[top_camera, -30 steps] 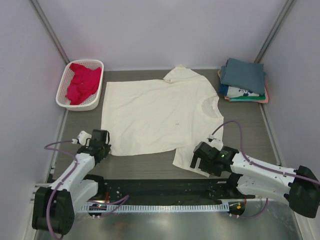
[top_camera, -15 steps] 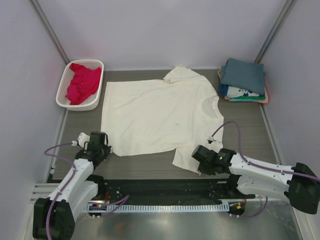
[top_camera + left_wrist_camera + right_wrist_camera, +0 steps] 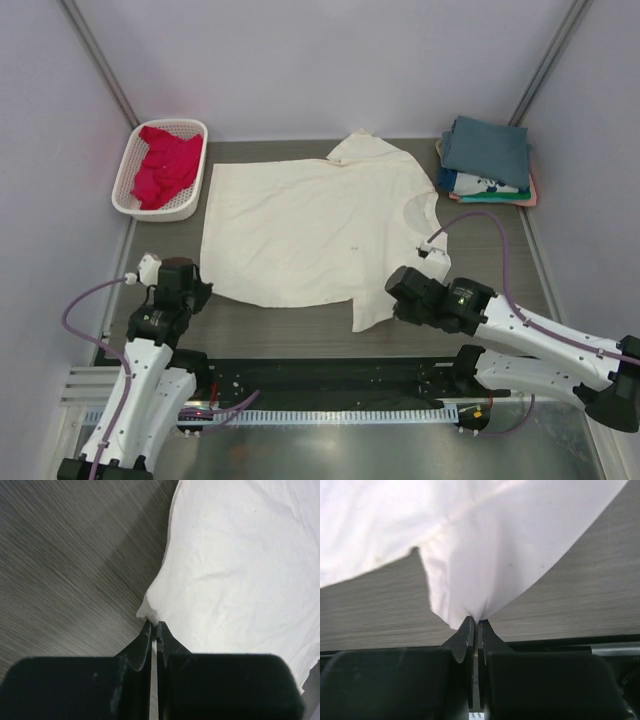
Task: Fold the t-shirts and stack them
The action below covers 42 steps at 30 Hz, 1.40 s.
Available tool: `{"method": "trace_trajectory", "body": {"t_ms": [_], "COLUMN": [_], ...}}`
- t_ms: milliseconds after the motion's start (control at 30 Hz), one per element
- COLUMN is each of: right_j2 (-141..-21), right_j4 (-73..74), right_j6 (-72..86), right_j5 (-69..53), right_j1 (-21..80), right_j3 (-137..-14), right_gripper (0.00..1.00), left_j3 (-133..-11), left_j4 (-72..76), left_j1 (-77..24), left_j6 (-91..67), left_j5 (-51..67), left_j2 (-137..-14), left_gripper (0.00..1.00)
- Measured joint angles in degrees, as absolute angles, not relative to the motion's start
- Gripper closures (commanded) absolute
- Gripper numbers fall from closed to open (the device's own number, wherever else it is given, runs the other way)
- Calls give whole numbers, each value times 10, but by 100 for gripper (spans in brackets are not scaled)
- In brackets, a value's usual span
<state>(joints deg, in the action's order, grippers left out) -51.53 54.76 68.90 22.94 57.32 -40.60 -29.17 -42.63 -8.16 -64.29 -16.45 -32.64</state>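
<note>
Both claws clench the cream t-shirt (image 3: 310,225): the left gripper (image 3: 154,626) its 8 o'clock corner, the right gripper (image 3: 474,622) its 5 o'clock sleeve, with the pinched edges hidden between the jaws.

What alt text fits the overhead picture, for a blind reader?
A cream t-shirt lies spread on a table, its near edge pinched by a robot's left pincer at a corner and its right pincer at a sleeve. A basket holding a crimson shirt sits far left; folded shirts far right.
</note>
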Motion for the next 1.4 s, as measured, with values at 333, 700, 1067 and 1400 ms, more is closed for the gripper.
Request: {"method": "trace_trajectory", "body": {"t_ms": [333,700,1067,1400], "right_j2": [-636,-877,-1052,-1164], "right_j4": [508,427,403,404], "right_j6": [494,310,238,222], "right_j5": [285,243,220,208], "right_j1": [399,248,189,159], "right_j3": [-580,-779,-941,-1024], "right_gripper": [99,99,99,99], "left_j3": [-416,-564,-677,-729], "left_j4": [-420,-367,-364,-368], "left_j1": [-81,-41,-15,-6], "left_j6": [-573,-513,-479,-473], "left_j5": [-144,-125,-129,-142], "left_j2": [-525,-761,-916,-985], "left_gripper": [100,100,100,100]}}
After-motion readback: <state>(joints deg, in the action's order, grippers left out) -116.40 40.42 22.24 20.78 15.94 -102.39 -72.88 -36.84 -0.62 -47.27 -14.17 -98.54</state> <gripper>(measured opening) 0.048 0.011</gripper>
